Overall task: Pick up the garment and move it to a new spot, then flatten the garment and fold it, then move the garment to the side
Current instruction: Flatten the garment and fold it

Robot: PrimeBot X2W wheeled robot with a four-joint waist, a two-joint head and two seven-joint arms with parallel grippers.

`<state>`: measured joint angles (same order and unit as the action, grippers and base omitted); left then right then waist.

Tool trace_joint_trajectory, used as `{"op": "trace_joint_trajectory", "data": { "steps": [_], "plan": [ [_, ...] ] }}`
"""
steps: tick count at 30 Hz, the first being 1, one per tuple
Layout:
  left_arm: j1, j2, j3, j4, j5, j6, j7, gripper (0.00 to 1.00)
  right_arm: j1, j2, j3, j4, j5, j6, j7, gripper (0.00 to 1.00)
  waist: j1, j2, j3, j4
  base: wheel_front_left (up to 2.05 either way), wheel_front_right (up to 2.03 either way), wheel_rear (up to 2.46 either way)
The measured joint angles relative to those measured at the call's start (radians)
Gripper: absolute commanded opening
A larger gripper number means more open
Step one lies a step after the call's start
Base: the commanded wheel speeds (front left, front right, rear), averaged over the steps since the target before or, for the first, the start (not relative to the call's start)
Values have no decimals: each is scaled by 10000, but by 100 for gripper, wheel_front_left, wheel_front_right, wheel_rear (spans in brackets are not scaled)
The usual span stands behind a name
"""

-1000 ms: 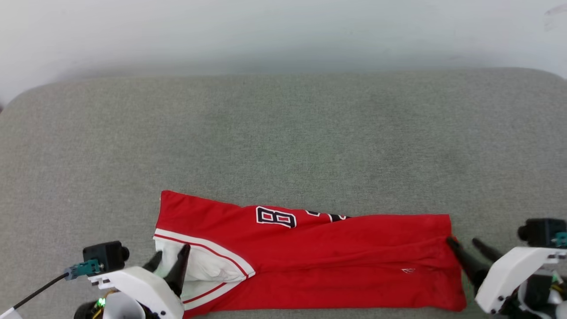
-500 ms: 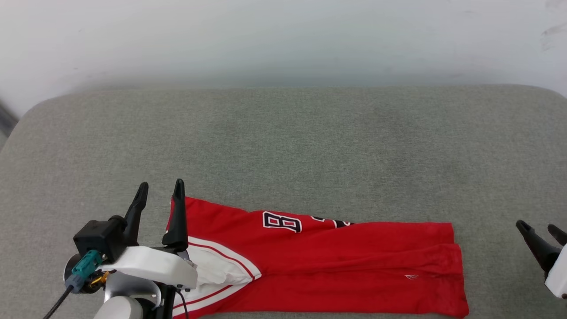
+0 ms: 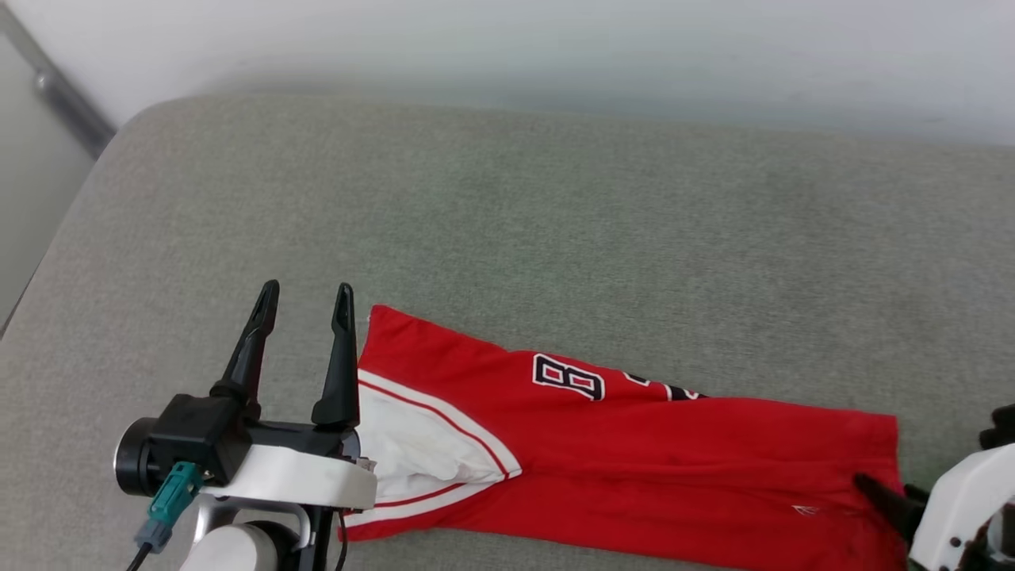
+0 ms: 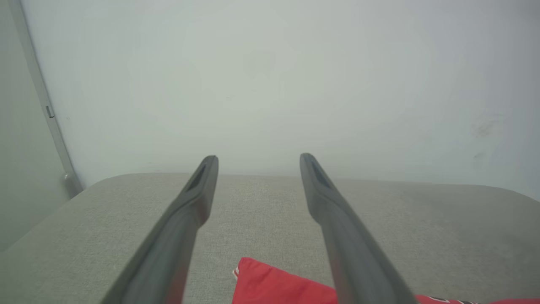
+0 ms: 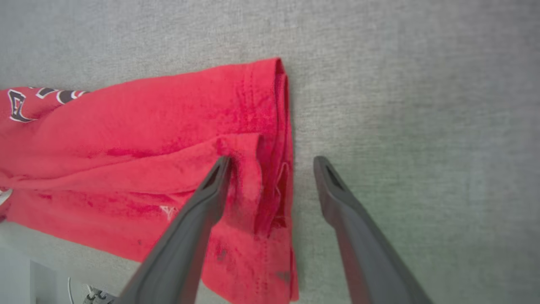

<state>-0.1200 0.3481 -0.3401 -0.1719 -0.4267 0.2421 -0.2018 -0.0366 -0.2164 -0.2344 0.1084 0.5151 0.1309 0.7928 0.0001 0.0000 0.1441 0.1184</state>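
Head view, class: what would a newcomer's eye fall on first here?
The red garment, folded into a long strip, lies across the near part of the grey fabric surface. The left claw stands open beside its white-sleeved end, and the right claw is open over the opposite hem.

- A plain, bare indoor room; whether it is a lab or a home cannot be told.
- A wide tabletop (image 3: 555, 222) covered in grey-green woven cloth, with rounded corners, stands right against a wall (image 3: 555, 47).
- The wall is blank off-white, with a few faint scuff marks (image 4: 485, 126).
- A grey metal strip (image 3: 67, 109) runs along the room's left corner.
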Motion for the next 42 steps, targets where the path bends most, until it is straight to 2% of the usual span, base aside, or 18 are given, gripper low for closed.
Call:
{"op": "trace_joint_trajectory", "data": {
  "steps": [6, 7, 8, 9, 15, 22, 26, 32, 36, 39, 42],
  "plan": [
    [-35, -151, -67, -35, -48, 40, -90, 100, -276, -69, 533, 805, 449, -2, -88, 100, -1, 0, 312, 359, 0, 0, 0],
    [-36, -155, -69, -15, -65, 35, -117, 100, -314, -86, 587, 888, 571, -2, -82, 75, 0, 0, 322, 380, 0, 0, 0],
    [-36, -155, -69, 10, -77, 31, -127, 100, -357, -146, 673, 947, 652, -4, -75, 24, 0, 0, 305, 383, 0, 0, 0],
    [-37, -151, -71, 19, -75, 29, -128, 100, -373, -192, 750, 993, 694, -8, -77, 0, -1, 0, 274, 376, 0, 0, 0],
    [-27, -33, -67, 69, -71, 44, -61, 100, -430, -368, 1294, 961, 838, 0, -357, 0, 0, 0, -36, 209, 0, 0, 0],
    [223, 109, -36, 8, -77, 226, 159, 100, -732, -1030, 1540, 479, 809, 6, -453, 0, 0, 0, -387, -337, 0, 0, 0],
    [324, 134, -38, -23, -100, 268, 234, 100, -756, -1386, 934, 483, 686, 4, -178, 0, 0, 0, -582, -653, 0, 0, 0],
    [550, 150, -46, -50, -109, 397, 274, 100, -662, -1511, -777, 489, 259, 2, 180, 0, 0, 0, -870, -964, 0, 0, 0],
    [608, 151, -35, -88, -213, 399, 274, 100, -674, -932, -1850, 449, 711, 2, 589, 0, 0, 0, -938, -1059, 0, 0, 0],
    [627, 167, -38, -96, -249, 399, 282, 100, -796, 29, -2424, 529, 1557, 2, 1436, 0, -1, 0, -951, -1054, 0, 0, 0],
    [631, 192, -58, -98, -249, 399, 316, 100, -1102, 1118, -2961, 642, 3043, 0, 2627, 0, -1, 0, -977, -1014, 0, 0, 0]
  ]
}}
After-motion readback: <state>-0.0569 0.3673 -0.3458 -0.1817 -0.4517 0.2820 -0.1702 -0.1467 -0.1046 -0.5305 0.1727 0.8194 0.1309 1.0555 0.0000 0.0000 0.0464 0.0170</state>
